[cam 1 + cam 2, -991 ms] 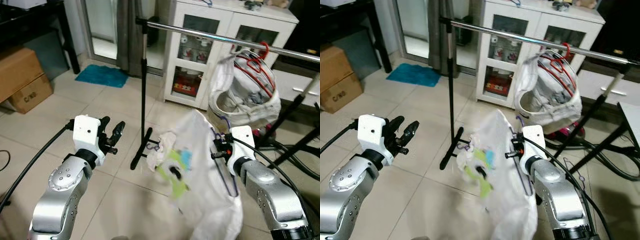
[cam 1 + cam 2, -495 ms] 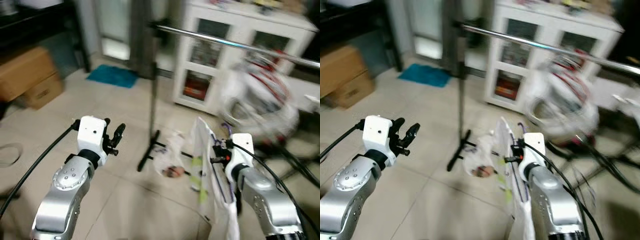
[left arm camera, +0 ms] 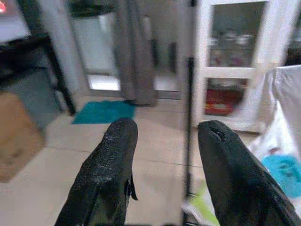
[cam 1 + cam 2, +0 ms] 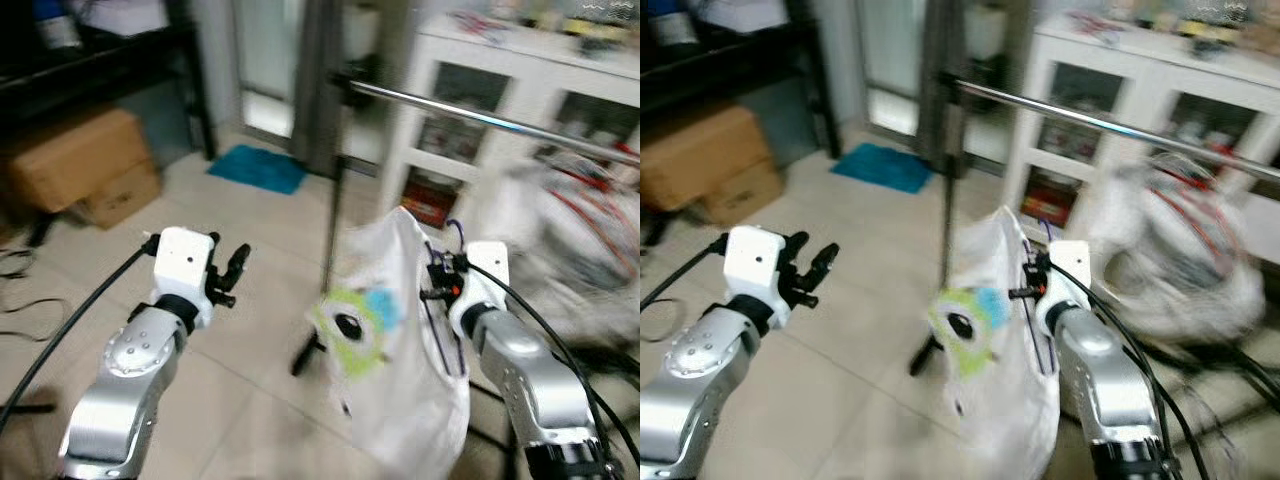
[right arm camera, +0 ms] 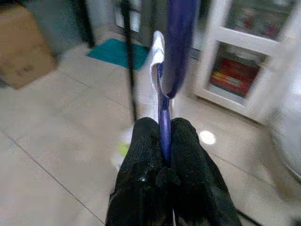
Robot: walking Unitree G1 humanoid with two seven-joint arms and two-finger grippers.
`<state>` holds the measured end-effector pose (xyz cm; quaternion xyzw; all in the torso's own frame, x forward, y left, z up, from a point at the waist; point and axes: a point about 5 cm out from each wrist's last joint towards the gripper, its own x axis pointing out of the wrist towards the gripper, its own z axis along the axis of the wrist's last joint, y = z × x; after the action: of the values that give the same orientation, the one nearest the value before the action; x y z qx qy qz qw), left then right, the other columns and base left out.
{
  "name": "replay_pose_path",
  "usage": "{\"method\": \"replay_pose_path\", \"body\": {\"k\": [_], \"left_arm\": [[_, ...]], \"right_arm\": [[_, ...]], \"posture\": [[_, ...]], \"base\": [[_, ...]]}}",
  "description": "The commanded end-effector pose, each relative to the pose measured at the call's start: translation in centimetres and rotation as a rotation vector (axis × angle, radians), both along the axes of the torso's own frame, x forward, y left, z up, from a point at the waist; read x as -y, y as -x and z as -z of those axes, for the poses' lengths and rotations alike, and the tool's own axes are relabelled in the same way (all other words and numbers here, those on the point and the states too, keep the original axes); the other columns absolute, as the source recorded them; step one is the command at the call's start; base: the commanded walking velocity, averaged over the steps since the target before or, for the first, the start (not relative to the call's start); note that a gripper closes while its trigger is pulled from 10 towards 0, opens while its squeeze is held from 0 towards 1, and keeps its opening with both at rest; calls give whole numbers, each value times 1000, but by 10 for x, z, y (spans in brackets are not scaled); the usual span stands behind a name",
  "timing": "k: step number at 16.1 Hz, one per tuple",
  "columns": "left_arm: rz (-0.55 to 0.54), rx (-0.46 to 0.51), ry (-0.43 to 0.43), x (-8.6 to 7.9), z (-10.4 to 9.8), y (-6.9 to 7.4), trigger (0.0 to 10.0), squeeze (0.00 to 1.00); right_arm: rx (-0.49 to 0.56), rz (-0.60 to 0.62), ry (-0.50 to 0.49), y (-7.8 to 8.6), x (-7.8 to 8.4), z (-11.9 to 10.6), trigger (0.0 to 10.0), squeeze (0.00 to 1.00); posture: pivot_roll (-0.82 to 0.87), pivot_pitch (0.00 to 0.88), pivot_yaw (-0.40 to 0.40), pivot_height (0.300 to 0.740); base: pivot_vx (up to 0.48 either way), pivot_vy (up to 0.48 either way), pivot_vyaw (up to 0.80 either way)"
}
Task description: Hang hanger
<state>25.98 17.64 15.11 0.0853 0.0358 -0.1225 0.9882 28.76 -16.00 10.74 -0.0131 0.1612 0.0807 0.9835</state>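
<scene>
Well, the rail (image 4: 480,118) runs crosswise at about one o'clock above the right gripper (image 4: 437,280), which is clamped on the purple hanger (image 5: 164,117) carrying a white shirt (image 4: 385,350). Left gripper (image 4: 232,272) waits at nine o'clock, fingers spread, holding nothing.

Head stereo pair looking down-forward, wrist cameras close along each claw, all sharing the clothes rail (image 4: 470,115).
</scene>
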Motion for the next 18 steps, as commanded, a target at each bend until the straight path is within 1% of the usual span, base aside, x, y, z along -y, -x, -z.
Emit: {"method": "replay_pose_path", "body": {"k": [1, 7, 8, 9, 10, 11, 12, 13, 15, 17, 18], "left_arm": [[-8, -7, -17, -3, 0, 0, 10000, 0], [30, -13, -35, 1, 1, 1, 10000, 0], [69, -14, -48, 5, 0, 1, 10000, 0], [82, -14, -53, 6, 0, 1, 10000, 0], [205, -21, -21, 18, -1, 7, 10000, 0], [246, -26, -11, 21, -1, 9, 10000, 0], [307, -34, -44, 27, -1, 12, 10000, 0], [368, -30, -29, 32, -1, 16, 10000, 0], [431, -30, 0, 35, -4, 20, 10000, 0], [492, -39, 3, 37, -5, 24, 10000, 0], [557, -56, 6, 39, -7, 27, 10000, 0]], "right_arm": [[42, -29, -14, -5, -9, -8, 10000, 0], [54, -12, -2, -10, -9, -17, 10000, 0], [65, 22, 6, -14, -6, -23, 10000, 0], [68, 32, 8, -15, -5, -24, 10000, 0], [98, 87, 28, -19, 1, -34, 10000, 0], [105, 103, 30, -21, 2, -37, 10000, 0], [122, 137, 40, -24, 7, -42, 10000, 0], [151, 179, 34, -29, 11, -51, 10000, 0], [178, 214, 17, -34, 13, -61, 10000, 0], [187, 237, 4, -39, 14, -66, 10000, 0], [189, 254, -6, -47, 15, -69, 10000, 0]], "posture": [[124, 0, -59, 740], [124, 0, -58, 740], [125, 0, -58, 740], [125, 0, -58, 740], [126, 0, -59, 740], [126, 0, -59, 740], [127, 0, -61, 740], [128, 0, -65, 740], [131, 0, -72, 740], [137, 0, -81, 740], [141, 0, -86, 740]], "base": [[480, 0, 0], [480, 0, 0], [480, 0, 0], [480, 0, 0], [0, 0, 0], [0, 0, 0], [0, 0, 0], [0, 0, 0], [0, 0, 0], [0, 0, 0], [0, 0, 0]]}}
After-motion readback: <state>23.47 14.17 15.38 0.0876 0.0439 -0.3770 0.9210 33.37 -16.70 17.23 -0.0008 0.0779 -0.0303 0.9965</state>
